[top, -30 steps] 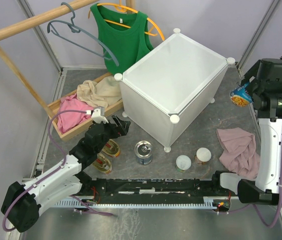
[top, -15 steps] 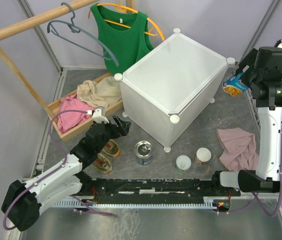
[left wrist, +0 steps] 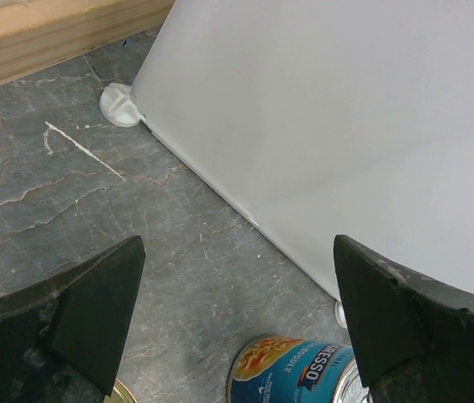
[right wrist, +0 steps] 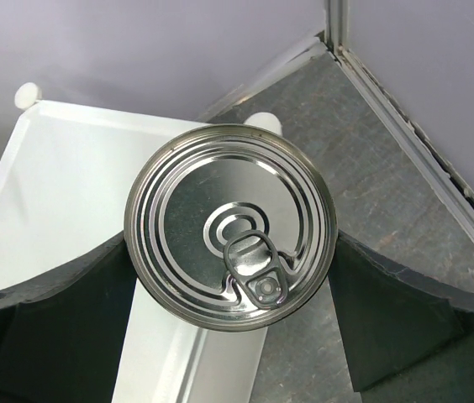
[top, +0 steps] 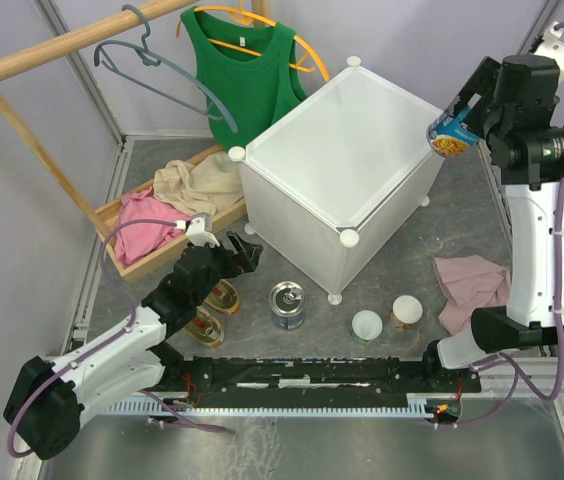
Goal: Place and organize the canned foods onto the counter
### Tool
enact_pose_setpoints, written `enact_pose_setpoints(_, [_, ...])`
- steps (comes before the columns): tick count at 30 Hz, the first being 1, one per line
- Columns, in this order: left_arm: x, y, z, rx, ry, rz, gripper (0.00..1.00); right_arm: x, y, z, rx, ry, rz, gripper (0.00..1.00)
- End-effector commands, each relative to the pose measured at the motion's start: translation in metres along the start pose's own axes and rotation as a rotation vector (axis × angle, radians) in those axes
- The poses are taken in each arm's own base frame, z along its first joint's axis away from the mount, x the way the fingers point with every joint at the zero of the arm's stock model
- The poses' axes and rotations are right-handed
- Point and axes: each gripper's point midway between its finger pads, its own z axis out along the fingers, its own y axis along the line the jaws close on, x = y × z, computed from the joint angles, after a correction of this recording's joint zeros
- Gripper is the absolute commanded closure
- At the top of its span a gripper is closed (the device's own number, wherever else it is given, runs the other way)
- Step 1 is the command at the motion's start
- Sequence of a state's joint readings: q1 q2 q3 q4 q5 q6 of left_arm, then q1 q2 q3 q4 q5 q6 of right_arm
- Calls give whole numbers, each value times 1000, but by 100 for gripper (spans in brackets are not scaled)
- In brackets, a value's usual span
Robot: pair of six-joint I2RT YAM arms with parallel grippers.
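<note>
- Grey marbled floor (top: 402, 240) carries everything, closed in by pale lilac panels (top: 22, 180); the white counter (top: 352, 150) stands in the middle on short legs.
- Behind it to the left sits a wooden tray (top: 127, 262) of clothes, with a green top (top: 242, 75) hanging above; a pink cloth (top: 477, 290) lies on the floor to the right.
- Only the top view shows all the cans on the floor before the counter: a tall steel can (top: 287, 304), two white-lidded cans (top: 367, 325), and two oval gold tins (top: 224, 295).
- The left wrist view shows the counter's frosted side wall close ahead, its round foot (left wrist: 119, 105), and the tall steel can's blue label.
- Only the right wrist view shows the held can's ringed lid and pull tab.
- The right hand (top: 459, 124) is clamped on a blue-labelled can (top: 450, 138), raised and tilted at the counter's right corner; its lid overlaps the counter's edge.
- The left hand (top: 242, 250) stands wide and holds nothing, low beside the counter's front-left face, with the gold tins just beside it.
</note>
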State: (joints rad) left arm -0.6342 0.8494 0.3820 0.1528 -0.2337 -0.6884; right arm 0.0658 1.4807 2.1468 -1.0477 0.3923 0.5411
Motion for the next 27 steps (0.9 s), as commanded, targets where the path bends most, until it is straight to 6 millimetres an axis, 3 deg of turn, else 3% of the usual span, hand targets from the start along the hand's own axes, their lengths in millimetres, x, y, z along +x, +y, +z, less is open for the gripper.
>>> enact_pose_setpoints(1, [-17, -15, 3, 39, -48, -33, 1, -70, 40, -14, -119, -246, 86, 99])
enact_pose_setpoints(14, [-19, -21, 6, 52, -42, -31, 1, -75, 87, 29, -122, -284, -20, 99])
enact_pose_setpoints(27, [-18, -23, 11, 58, -39, -31, 1, -44, 133, 53, -166, -275, -181, 99])
